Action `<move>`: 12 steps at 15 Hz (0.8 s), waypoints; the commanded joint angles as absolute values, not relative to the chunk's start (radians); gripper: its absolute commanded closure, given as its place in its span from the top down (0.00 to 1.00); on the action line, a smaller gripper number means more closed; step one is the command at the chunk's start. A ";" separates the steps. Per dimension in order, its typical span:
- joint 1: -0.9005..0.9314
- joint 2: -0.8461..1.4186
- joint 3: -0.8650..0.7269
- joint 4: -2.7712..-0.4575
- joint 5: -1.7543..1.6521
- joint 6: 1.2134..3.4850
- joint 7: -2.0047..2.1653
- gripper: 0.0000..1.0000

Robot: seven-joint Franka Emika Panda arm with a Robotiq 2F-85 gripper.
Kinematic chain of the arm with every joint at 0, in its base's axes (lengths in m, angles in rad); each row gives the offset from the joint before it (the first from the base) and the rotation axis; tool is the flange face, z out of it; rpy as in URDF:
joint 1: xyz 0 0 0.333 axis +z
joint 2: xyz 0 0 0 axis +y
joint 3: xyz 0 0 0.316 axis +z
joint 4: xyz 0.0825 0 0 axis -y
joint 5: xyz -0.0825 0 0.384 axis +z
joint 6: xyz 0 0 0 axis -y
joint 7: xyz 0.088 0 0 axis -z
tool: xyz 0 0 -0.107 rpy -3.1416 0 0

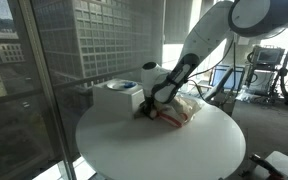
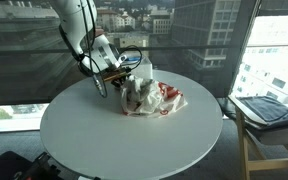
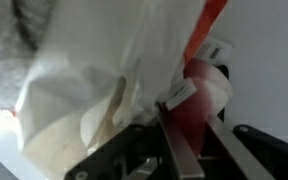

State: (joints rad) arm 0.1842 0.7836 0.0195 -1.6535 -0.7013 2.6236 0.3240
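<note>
Round white table [image 2: 104,140] with crumpled white bag [image 2: 149,97], tall windows [image 2: 204,30] around

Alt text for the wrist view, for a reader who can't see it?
Close-up of a crumpled white-and-red plastic bag filling the frame; the gripper enters from the bottom edge, its fingers on either side of a rounded red-and-white object.

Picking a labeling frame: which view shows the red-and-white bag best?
An exterior view: bag whole, crumpled on the table. In an exterior view the claw hides part of the bag. Wrist view: blurred white folds, some red.
</note>
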 commanded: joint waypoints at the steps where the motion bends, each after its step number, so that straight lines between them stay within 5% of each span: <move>1: 0.248 0.639 -0.037 -1.799 -0.662 2.599 0.325 0.10; 9: 0.240 0.564 -0.034 -1.955 -0.547 2.505 0.281 0.16; 11: 0.231 0.566 -0.034 -1.986 -0.525 2.548 0.289 0.22; 12: 0.235 0.558 -0.037 -2.003 -0.515 2.559 0.296 0.38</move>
